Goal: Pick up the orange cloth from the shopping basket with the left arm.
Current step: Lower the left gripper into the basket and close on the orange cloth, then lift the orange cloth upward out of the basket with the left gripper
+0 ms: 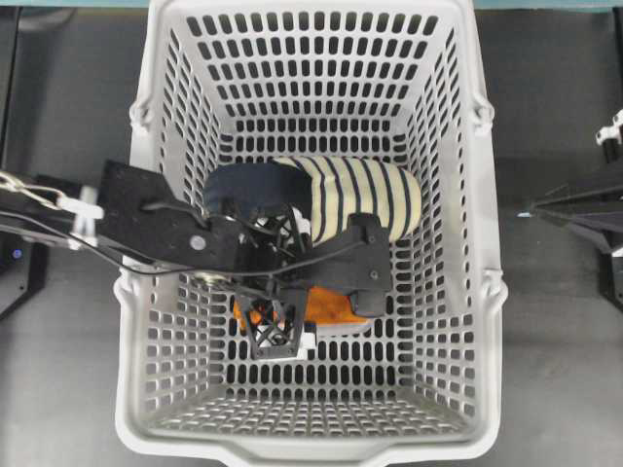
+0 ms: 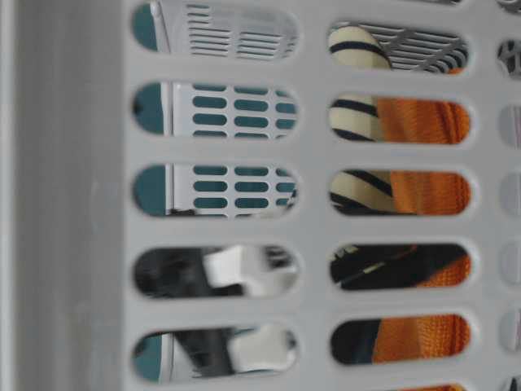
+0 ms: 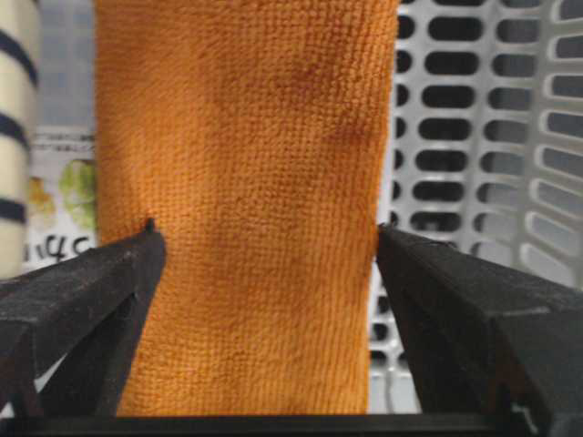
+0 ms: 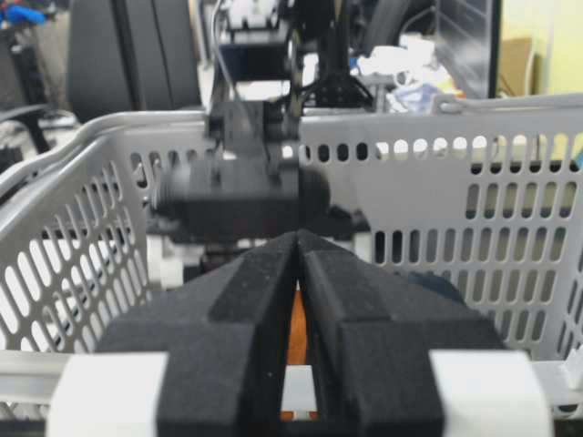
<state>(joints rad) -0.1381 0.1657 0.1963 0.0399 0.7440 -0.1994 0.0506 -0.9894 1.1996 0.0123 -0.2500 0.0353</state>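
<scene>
Overhead, table-level and two wrist views. The shopping basket [image 1: 458, 126], moulded in pale grey plastic with a thick rounded rim, has walls and floor pierced throughout by rows of oblong slots; it stands on a dark tabletop [image 1: 68, 88]. The left arm [image 1: 156, 224], built of flat angular black plates with loose cables, reaches over the basket's left rim and down into it. Its left end effector [image 1: 292, 292] hangs directly above the orange cloth [image 1: 336, 306], a small terry piece with a fine looped pile lying on a packet near the middle of the basket, mostly hidden beneath the arm in the overhead view. In the left wrist view the cloth [image 3: 246, 200] fills the gap between the two latticed black fingers [image 3: 82, 291], which stand wide apart, one at each edge of the cloth; nothing is gripped. A cream slipper with navy stripes [image 1: 365, 199] and a dark padded opening lies just beyond the cloth, toward the far wall. The printed packet [image 3: 59, 205] shows under the cloth's left edge. The right end effector [image 4: 299, 273], matte black with white bands at its base, is fully closed and empty outside the basket's right wall. Behind the basket, office chairs [image 4: 127, 55] and a monitor [image 4: 469, 36] are visible.
</scene>
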